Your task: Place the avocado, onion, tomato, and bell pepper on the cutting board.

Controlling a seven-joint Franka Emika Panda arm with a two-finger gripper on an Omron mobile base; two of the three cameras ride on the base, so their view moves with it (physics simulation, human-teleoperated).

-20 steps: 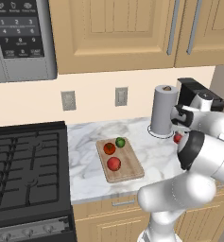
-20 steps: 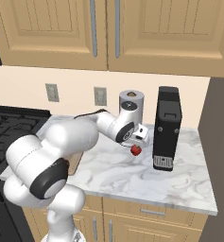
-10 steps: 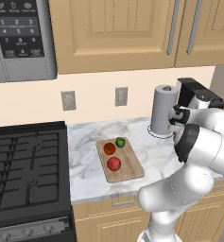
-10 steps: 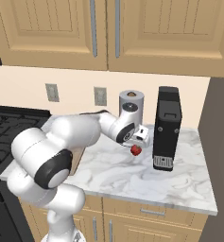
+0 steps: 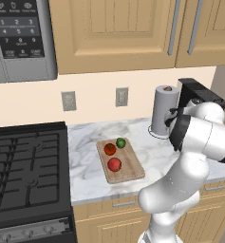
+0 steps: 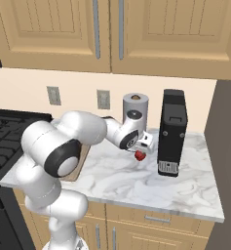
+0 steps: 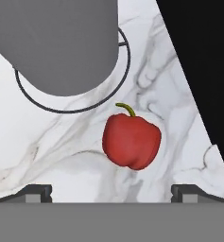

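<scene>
Counter: the marble counter [image 5: 85, 156] carries everything I am working on.
Cutting board: the cutting board [image 5: 129, 171] lies at the left part of the counter, well apart from my gripper.
Already on it: the avocado [image 5: 120, 142] sits at the far end, an orange-red ball [image 5: 109, 149] just beside it, a red ball [image 5: 114, 164] nearer the front; which is the onion and which the tomato I cannot tell.
Neighbours: a grey paper towel roll [image 6: 135, 114] on its ring stand and a black coffee machine [image 6: 171, 132] flank the gap I am reaching into.
Bell pepper: the bell pepper [image 7: 131, 140] rests on bare marble between those two, stem pointing away from me.
My gripper: my gripper [image 7: 111, 193] is spread wide and holds nothing.
Key relation: the pepper lies straight ahead between my fingertips [image 7: 34, 192], a touch toward the coffee machine side, so I judge a straight descent should bracket it.
</scene>
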